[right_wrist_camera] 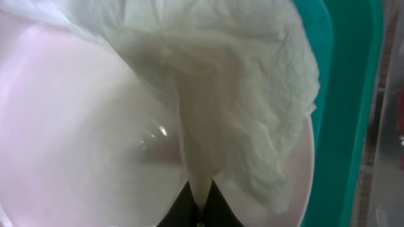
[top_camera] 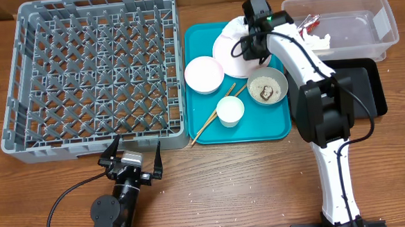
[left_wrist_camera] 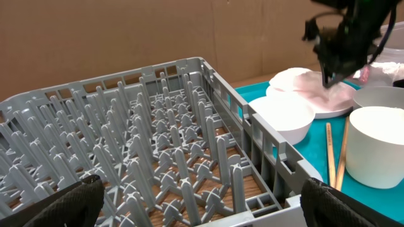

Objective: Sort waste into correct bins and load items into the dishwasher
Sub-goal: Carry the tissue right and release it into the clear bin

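My right gripper [top_camera: 253, 47] is low over the white plate [top_camera: 231, 56] on the teal tray and is shut on a crumpled white napkin [right_wrist_camera: 240, 94] that lies on the plate [right_wrist_camera: 76, 145]. Its fingertips [right_wrist_camera: 201, 203] pinch a fold of the napkin. An empty white bowl [top_camera: 204, 75], a white cup [top_camera: 230, 110], the chopsticks [top_camera: 213, 120] and a bowl with rice and a brown lump [top_camera: 267, 89] are on the tray too. The grey dish rack [top_camera: 96, 70] is empty. My left gripper [top_camera: 132, 157] is open and empty in front of the rack [left_wrist_camera: 158, 126].
The teal tray [top_camera: 276, 127] sits between the rack and the bins. The clear tub [top_camera: 364, 11] at the back right holds a red wrapper [top_camera: 312, 22] and white paper. The black tray [top_camera: 364, 84] lies in front of it, partly under my right arm.
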Controlling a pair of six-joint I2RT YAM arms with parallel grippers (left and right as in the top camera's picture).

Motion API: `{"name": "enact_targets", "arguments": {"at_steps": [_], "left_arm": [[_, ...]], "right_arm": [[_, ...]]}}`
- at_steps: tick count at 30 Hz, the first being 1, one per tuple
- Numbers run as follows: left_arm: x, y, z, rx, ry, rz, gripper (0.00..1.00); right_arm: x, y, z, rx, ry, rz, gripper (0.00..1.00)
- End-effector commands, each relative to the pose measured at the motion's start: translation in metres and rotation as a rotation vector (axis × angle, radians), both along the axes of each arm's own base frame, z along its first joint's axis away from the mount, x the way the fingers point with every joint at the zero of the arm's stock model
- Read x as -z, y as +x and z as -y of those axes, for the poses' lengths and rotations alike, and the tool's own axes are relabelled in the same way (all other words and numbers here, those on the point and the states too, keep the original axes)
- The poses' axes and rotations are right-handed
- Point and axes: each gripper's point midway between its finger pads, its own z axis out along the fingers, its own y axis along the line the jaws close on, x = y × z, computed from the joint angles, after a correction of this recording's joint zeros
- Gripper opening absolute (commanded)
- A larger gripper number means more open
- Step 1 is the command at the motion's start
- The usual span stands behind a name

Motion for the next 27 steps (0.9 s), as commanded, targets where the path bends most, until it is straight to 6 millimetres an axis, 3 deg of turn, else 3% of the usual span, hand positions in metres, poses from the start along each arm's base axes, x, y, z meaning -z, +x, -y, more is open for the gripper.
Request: {"name": "enact_targets", "arguments": {"at_steps": [1,4,5,6,9,13,18,19,20,23,24,27], "left_arm": [[0.001,0.0,-0.003,-0.012,0.011,0.005,1.0],[0.001,0.0,-0.003,-0.012,0.011,0.005,1.0],[0.001,0.0,-0.003,-0.012,0.011,0.006,1.0],[0.001,0.0,-0.003,-0.012,0.011,0.006,1.0],[0.001,0.0,-0.003,-0.012,0.011,0.005,1.0],[0.001,0.0,-0.003,-0.012,0.011,0.005,1.0],[0.001,0.0,-0.003,-0.013,0.011,0.006,1.0],[0.001,0.0,-0.003,-0.012,0.011,0.005,1.0],[0.001,0.0,-0.003,-0.012,0.011,0.005,1.0],[0.001,0.0,-0.003,-0.012,0.011,0.006,1.0],[0.001,0.0,-0.003,-0.012,0.011,0.005,1.0],[0.001,0.0,-0.003,-0.012,0.011,0.005,1.0]], "right_arm": [[-0.132,0.016,-0.005,0.074,0.126,0.231,0.04],[-0.176,0.014,0.012,0.152,0.157,0.301,0.04],[-0.192,0.012,0.034,0.254,0.155,0.335,0.04],[-0.196,0.011,0.049,0.315,0.146,0.343,0.04],[-0.19,0.008,0.094,0.501,0.123,0.33,0.04],[-0.167,0.004,0.138,0.692,0.145,0.283,0.04],[-0.139,0.003,0.174,0.807,0.15,0.255,0.04],[-0.133,0.003,0.177,0.813,0.148,0.252,0.11],[-0.129,0.004,0.179,0.817,0.146,0.251,0.25],[-0.125,0.006,0.182,0.806,0.142,0.257,0.93],[-0.128,0.007,0.18,0.783,0.144,0.259,0.99],[-0.149,0.008,0.165,0.672,0.19,0.267,1.0]]}}
